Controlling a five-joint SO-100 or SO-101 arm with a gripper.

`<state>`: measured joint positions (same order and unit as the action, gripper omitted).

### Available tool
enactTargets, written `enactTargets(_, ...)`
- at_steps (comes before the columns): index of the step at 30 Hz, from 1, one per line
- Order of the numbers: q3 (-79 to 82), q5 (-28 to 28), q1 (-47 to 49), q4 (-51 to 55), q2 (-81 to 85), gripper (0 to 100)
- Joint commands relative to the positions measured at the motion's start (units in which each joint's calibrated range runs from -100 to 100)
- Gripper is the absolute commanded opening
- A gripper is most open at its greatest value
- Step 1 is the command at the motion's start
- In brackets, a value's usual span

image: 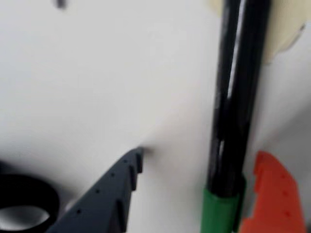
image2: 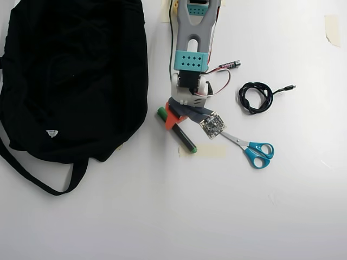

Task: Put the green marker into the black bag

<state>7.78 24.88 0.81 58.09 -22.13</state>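
Note:
The green marker, with a dark barrel and green ends, lies slanted on the white table just right of the black bag. In the wrist view its barrel runs up the frame with a green end at the bottom. My gripper is down over the marker's middle. It is open, with the grey finger on one side and the orange finger close on the other, and the marker lies between them. I cannot tell whether the orange finger touches the marker. The bag lies flat at the left with its white tag showing.
Blue-handled scissors lie right of the marker, with a strip of tape beside it. A coiled black cable and a small black battery lie to the right of the arm. A dark ring shows at the wrist view's lower left.

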Motion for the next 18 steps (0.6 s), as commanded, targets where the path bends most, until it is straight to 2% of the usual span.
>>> enactTargets(1,-1.31,0.23,-0.36,-1.25,-0.03,30)
enactTargets(18,-2.21,1.44,-2.9,-1.25,-0.03,30)
